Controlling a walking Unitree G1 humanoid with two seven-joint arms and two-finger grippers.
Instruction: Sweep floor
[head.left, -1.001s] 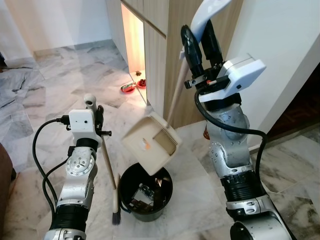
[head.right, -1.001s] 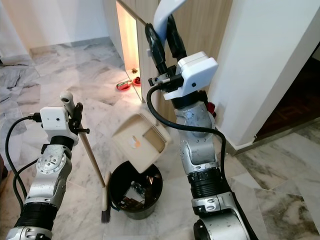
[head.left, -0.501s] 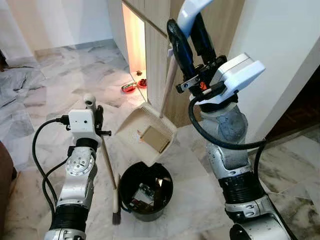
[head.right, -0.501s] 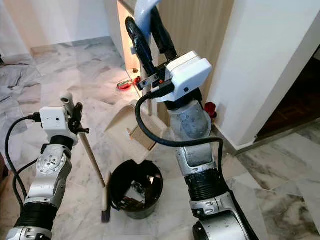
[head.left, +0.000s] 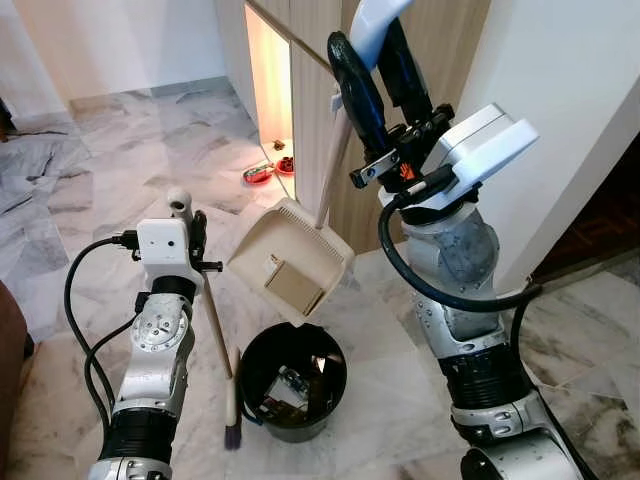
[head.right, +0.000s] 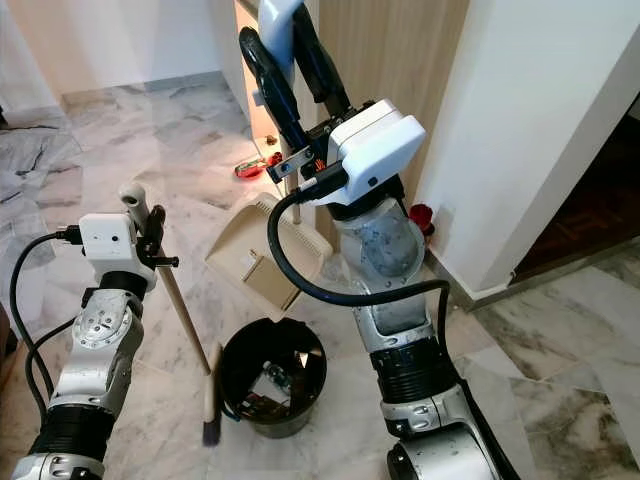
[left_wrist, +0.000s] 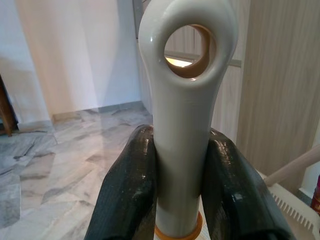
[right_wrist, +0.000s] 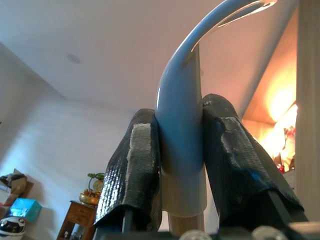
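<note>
Since the earlier frame the dustpan (head.left: 290, 270) had swung left, tilted above the black bin (head.left: 292, 383). Right claw (head.left: 378, 70) pinched its handle; left claw (left_wrist: 177, 200) pinched the upright broom (head.left: 215, 335) beside the bin.

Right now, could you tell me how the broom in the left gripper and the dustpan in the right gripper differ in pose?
The broom stands nearly upright with its bristle end on the floor beside the black bin; the dustpan hangs off the floor, tilted above the bin. The left gripper sits low; the right gripper is raised high. Both tools have wooden shafts with pale plastic grips, each clamped between black fingers.
</note>
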